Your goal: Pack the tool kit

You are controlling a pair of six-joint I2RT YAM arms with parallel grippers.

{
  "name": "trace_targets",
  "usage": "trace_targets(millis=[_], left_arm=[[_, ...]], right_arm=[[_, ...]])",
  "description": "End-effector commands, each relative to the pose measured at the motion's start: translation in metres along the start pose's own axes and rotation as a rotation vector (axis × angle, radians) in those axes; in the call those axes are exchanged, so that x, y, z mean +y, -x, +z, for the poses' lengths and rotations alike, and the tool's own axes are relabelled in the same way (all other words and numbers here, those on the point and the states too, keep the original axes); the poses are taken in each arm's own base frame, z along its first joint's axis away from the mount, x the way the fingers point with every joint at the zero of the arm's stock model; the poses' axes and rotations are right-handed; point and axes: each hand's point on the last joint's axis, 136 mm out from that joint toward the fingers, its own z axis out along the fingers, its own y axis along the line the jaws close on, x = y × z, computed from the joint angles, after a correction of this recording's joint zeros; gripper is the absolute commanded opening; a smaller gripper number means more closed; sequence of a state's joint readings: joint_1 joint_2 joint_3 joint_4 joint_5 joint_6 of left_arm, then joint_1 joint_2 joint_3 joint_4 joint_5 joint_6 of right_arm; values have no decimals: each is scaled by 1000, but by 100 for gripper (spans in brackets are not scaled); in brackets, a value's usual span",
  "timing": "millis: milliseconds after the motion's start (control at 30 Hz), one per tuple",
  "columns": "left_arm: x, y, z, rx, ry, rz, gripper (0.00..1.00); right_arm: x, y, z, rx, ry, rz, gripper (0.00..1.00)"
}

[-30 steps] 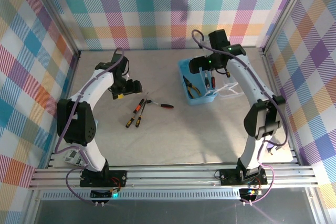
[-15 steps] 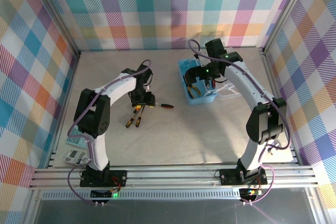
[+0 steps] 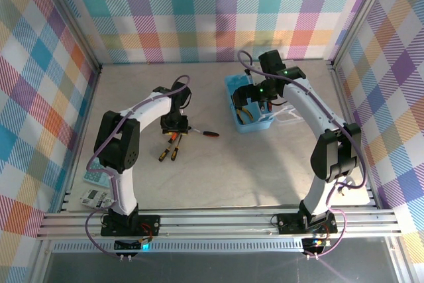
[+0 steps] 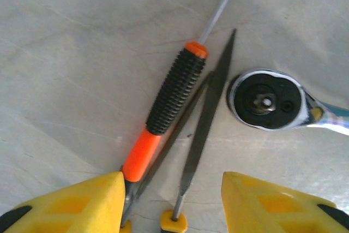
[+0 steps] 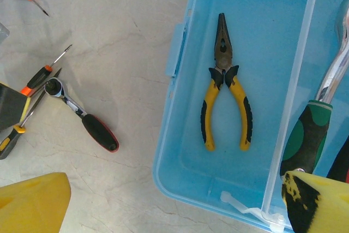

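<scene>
The light blue case (image 3: 233,87) stands open at the back right, with yellow-handled pliers (image 5: 225,88) lying inside on its floor (image 5: 185,156). A green-and-black handled ratchet (image 5: 311,135) lies in the neighbouring compartment. My right gripper (image 5: 174,211) hovers open over the case's left half, seen from above as the right gripper (image 3: 255,93). My left gripper (image 4: 172,203) is down on the table, open, straddling an orange-and-black screwdriver (image 4: 169,102) and a yellow-handled file (image 4: 204,129). Its left fingertip (image 4: 82,203) touches the orange handle. The red-handled wrench (image 3: 207,132) lies just right of it.
The wrench's round head (image 4: 265,99) sits close beside the file tip. The handles of this file and a second one lie just nearer than the left gripper (image 3: 175,124). The clear lid (image 3: 289,116) lies right of the case. A pale calculator (image 3: 93,190) rests at the near left edge.
My left arm swung right and dropped onto the tools, and its jaws narrowed around them. The right gripper shifted slightly over the case and stayed open.
</scene>
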State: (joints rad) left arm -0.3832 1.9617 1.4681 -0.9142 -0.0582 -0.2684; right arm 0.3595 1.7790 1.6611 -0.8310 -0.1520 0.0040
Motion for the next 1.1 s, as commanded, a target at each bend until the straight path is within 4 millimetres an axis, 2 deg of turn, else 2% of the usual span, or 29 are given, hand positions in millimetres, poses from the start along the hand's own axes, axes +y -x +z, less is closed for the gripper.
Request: trace_targets(millis=[0,167,367,500,667,867,1067], left_arm=[[18,-2,2,11,39,-24,48],[21,-9,1,28,31,-17,43],[34,-50,-1,77,43,-39,42],[46,-67,-2,85,68,-59,42],[52,-73,7,108,70,-80,40],[46,-80,21,150,39,-73,37],[37,-83,28,170,-4,-61,35]], right_arm=[[6,4,-7,-22,28,6,99],[5,3,-6,-19,26,7,99],[5,2,-6,-17,22,8,99],[6,3,-2,-10,35,10,99],[9,4,-3,-14,43,8,99],[8,2,-3,-9,35,4,99],[9,9,-3,-17,39,2,99]])
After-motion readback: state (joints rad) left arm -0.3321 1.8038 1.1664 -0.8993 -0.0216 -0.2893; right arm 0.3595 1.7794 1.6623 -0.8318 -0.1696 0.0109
